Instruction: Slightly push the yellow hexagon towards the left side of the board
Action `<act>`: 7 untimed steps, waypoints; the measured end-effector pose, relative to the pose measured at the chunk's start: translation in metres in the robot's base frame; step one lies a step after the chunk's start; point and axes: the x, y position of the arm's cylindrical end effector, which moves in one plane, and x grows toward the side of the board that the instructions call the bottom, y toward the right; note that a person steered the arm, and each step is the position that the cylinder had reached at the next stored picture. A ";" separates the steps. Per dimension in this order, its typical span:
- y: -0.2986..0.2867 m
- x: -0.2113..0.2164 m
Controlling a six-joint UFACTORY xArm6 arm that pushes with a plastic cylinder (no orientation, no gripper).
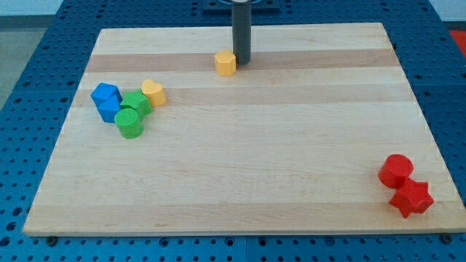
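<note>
The yellow hexagon (pixel 226 63) sits near the view's top centre of the wooden board (pixel 240 175). My tip (pixel 241 61) stands just to the hexagon's right, touching or almost touching its right side. The rod rises straight up out of the view's top.
At the view's left is a cluster: a yellow heart (pixel 153 92), a green block (pixel 137 102), a green cylinder (pixel 129 124) and two blue blocks (pixel 107 100). At the bottom right are a red cylinder (pixel 396 171) and a red star (pixel 411 198).
</note>
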 end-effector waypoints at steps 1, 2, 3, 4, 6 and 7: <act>-0.021 -0.007; -0.051 -0.009; -0.064 -0.028; -0.075 -0.081; -0.108 -0.062; -0.083 -0.030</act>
